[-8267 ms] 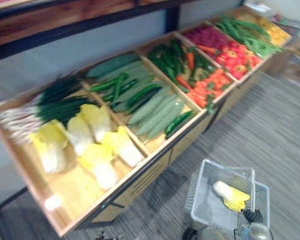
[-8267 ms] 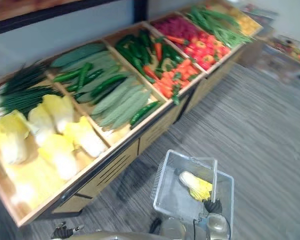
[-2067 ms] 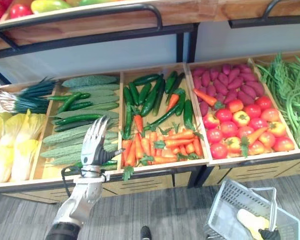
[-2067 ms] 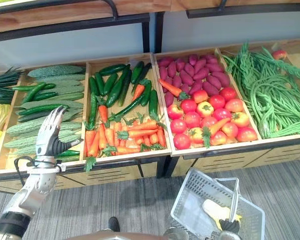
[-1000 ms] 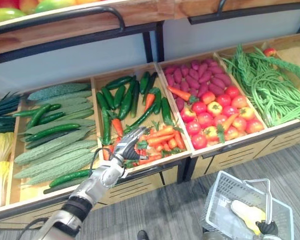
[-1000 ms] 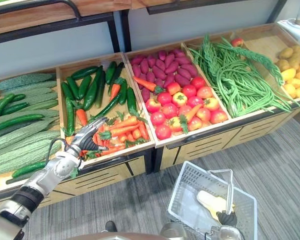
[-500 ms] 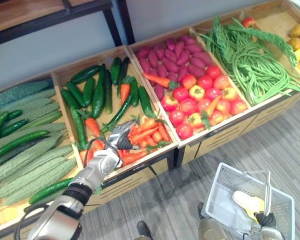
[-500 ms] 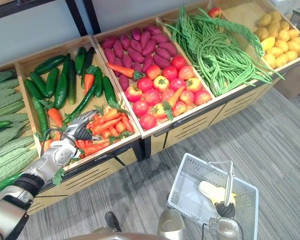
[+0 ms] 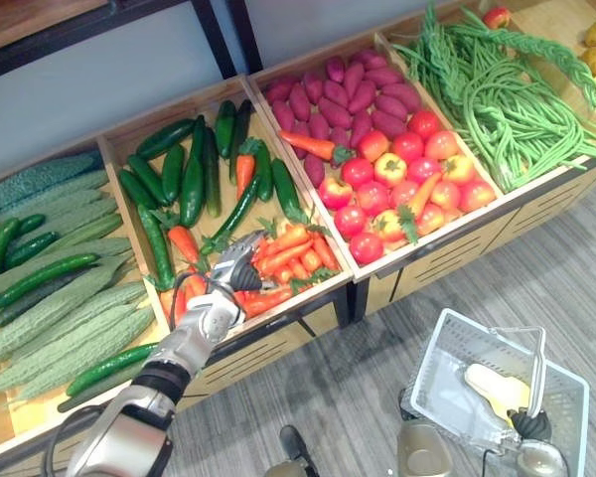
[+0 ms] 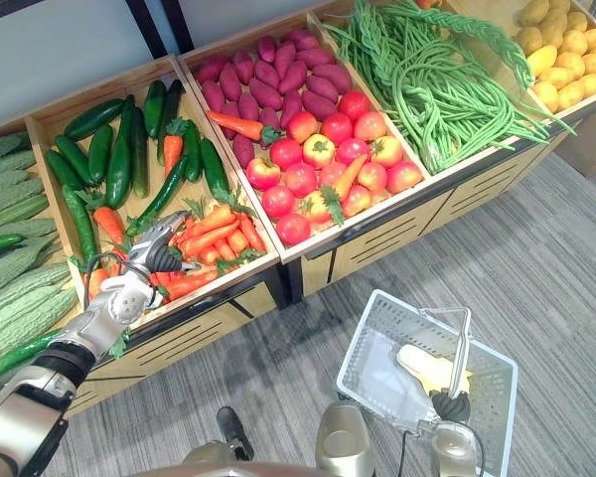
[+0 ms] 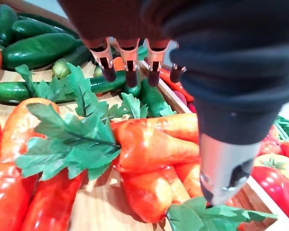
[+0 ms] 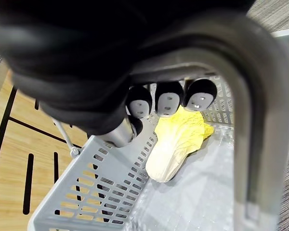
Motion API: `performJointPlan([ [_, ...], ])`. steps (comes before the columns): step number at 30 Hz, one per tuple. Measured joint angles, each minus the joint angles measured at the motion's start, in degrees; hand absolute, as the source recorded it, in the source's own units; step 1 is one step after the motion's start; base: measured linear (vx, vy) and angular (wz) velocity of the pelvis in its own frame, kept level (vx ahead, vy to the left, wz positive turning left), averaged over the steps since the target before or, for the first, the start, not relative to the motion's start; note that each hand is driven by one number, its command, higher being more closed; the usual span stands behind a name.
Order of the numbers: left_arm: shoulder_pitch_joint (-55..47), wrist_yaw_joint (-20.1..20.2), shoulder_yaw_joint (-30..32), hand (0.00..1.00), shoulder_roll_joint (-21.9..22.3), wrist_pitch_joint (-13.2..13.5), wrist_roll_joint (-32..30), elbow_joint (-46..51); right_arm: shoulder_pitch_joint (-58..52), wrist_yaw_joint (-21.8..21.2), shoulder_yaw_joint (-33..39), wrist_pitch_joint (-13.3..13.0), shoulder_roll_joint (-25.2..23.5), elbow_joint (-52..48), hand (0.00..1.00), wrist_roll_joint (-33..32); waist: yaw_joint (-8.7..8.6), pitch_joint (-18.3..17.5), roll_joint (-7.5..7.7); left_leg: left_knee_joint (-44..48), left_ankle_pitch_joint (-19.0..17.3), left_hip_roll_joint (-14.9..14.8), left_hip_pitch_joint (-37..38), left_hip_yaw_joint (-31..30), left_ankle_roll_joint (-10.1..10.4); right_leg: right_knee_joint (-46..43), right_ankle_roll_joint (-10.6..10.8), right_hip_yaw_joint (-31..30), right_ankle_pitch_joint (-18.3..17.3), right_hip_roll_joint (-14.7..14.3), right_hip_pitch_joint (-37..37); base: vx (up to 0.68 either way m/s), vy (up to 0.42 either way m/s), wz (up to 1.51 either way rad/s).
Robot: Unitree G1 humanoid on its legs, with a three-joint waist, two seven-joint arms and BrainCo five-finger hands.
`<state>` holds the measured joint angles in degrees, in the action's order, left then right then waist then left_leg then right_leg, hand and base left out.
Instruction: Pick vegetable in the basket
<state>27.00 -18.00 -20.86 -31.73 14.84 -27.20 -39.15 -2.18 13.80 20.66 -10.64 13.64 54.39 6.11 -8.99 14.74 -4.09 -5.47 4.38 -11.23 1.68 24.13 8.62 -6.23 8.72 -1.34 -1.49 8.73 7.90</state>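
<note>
Carrots (image 9: 296,248) lie under my left hand (image 9: 233,273), fingers straight and spread to grab one — my right hand (image 9: 529,424) curls round the basket handle (image 9: 538,368), holding it ready.

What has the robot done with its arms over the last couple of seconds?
The left hand, earlier raised over the green gourds, has moved right and down onto the carrots; its fingers are straight and grip nothing yet. The right hand keeps its fingers curled round the basket handle, and the cabbage still lies inside.
</note>
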Motion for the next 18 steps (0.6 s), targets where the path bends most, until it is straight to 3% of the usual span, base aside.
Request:
performJointPlan([
  [3,0.0,0.0,0.0,0.0,-0.4,0.9,-0.1,0.2,1.4,-0.2,-1.0,0.2,0.0,0.0,1.0,0.0,0.28,0.4,0.61,0.0,0.3,-0.1,-0.7,-0.8,0.0,-0.1,0.0,0.7,0.0,0.1,0.2,0.0,0.0,0.11],
  [6,0.0,-0.6,-0.1,0.0,-1.5,1.8,-0.5,1.7,3.1,-0.6,-2.7,0.4,0.4,0.0,1.0,0.1,1.77,0.6,1.43,0.0,0.6,-0.1,-1.6,-1.1,-0.1,-0.1,0.2,0.9,0.2,0.0,0.9,0.0,-0.005,0.07],
  [13,-0.3,-4.3,-0.3,0.0,-4.9,7.2,-3.8,5.3,7.3,-4.0,-7.8,0.2,3.5,-0.9,1.0,0.2,4.32,1.0,2.09,0.0,0.8,0.0,-1.8,-1.1,-0.2,0.9,0.9,1.1,1.2,0.3,0.7,0.0,0.0,0.0],
  [18,-0.3,-4.4,-1.1,0.0,-4.9,7.5,-5.5,5.8,7.3,-4.7,-8.9,0.2,3.6,-1.7,1.0,0.2,4.34,1.0,2.1,0.0,0.8,0.0,-1.2,-0.8,-0.2,2.5,0.9,1.1,2.1,0.4,-0.6,0.0,0.001,-0.01],
])
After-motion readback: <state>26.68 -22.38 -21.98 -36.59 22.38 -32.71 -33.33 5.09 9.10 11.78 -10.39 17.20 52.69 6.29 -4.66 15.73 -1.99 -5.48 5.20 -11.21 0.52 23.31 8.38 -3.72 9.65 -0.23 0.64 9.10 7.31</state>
